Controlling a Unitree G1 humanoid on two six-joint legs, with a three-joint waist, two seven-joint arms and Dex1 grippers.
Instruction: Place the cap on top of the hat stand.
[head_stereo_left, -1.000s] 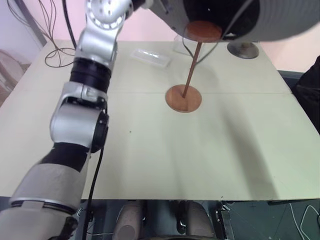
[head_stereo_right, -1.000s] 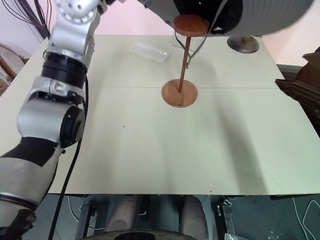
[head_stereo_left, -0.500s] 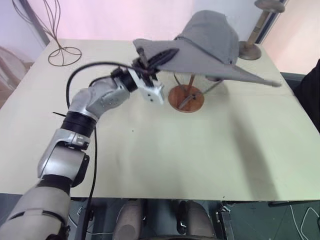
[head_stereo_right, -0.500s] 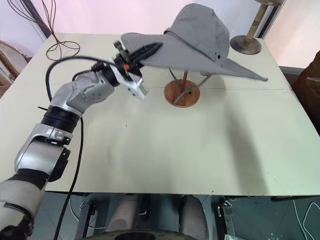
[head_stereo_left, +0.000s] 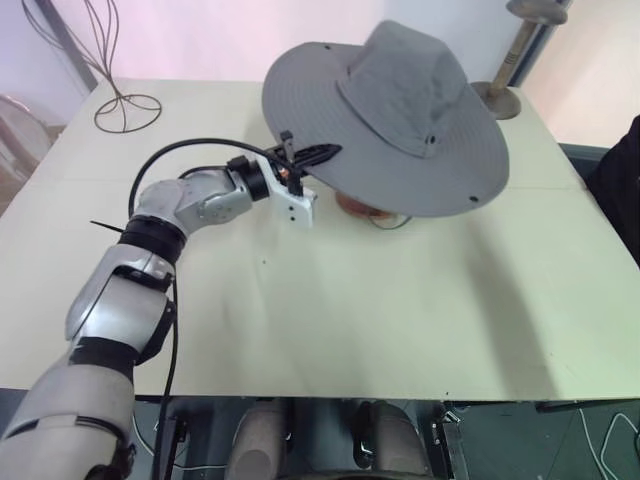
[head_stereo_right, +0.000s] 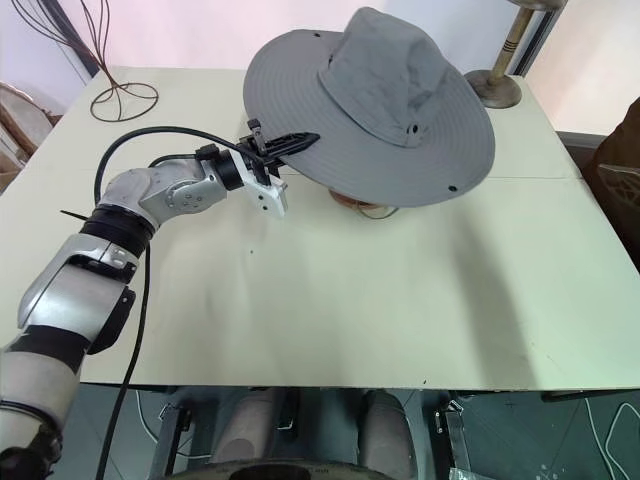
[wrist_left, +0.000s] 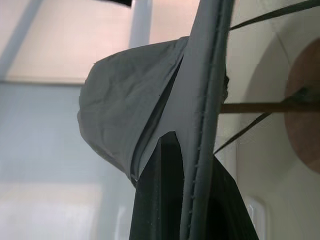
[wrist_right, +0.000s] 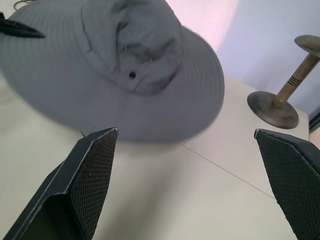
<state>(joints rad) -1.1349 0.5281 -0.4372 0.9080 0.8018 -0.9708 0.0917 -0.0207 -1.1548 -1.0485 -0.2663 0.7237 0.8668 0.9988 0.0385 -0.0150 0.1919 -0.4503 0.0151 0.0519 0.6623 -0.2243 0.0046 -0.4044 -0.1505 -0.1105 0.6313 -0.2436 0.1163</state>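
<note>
Grey cap (head_stereo_left: 400, 115) sitting over the hat stand (head_stereo_left: 362, 208), brim pinched by the left claw (head_stereo_left: 322, 153).

Seen from the head: wide brim spread nearly flat, crown up and tilted a little toward the far side of the pale bench (head_stereo_left: 330, 320). Only a sliver of reddish-brown base peeking out under the near brim edge. Black fingers clamped on the brim's left rim. Behind the cap, at the far right corner, a grey-tan stand (head_stereo_left: 515, 50) with dark round base. At far left, a wire loop (head_stereo_left: 127, 105) lying on the bench.
</note>
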